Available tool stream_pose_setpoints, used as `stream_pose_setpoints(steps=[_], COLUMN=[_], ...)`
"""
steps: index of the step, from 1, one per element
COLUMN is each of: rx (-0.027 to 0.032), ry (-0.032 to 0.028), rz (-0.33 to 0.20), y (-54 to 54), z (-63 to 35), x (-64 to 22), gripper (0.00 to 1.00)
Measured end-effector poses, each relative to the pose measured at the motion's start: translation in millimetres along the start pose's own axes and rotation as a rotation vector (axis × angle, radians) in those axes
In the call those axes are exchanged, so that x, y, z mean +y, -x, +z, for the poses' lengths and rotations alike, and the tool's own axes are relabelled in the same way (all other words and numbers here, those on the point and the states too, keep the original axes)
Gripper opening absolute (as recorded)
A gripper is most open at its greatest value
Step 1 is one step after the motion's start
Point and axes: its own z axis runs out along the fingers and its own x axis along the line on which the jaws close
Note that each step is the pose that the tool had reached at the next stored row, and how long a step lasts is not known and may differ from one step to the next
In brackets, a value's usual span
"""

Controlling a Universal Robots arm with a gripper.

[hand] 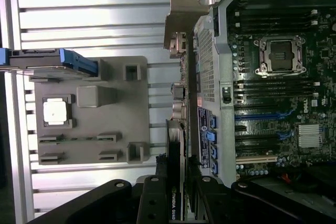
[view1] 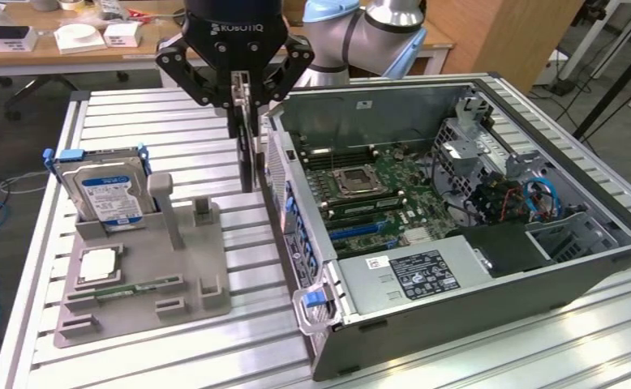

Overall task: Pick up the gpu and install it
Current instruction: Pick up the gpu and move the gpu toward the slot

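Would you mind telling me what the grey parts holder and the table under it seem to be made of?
Grey parts holder: probably plastic, matte, with moulded-looking slots. Table: likely aluminium, pale ribbed slats with bright glare.

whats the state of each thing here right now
gripper: shut on the gpu
gpu: held upright on edge, outside the case, between it and the holder
case: on its side, open, side panel off
holder: flat on the table
hard drive: standing upright in the holder
memory stick: lying in the holder
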Motion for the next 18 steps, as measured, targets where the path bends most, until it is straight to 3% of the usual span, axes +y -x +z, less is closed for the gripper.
stream_pose_setpoints(steps=[18], rx=[0.0000], ry=[0.0000], rz=[0.000], y=[3.7], z=[0.1], x=[0.3], gripper=[0.26])
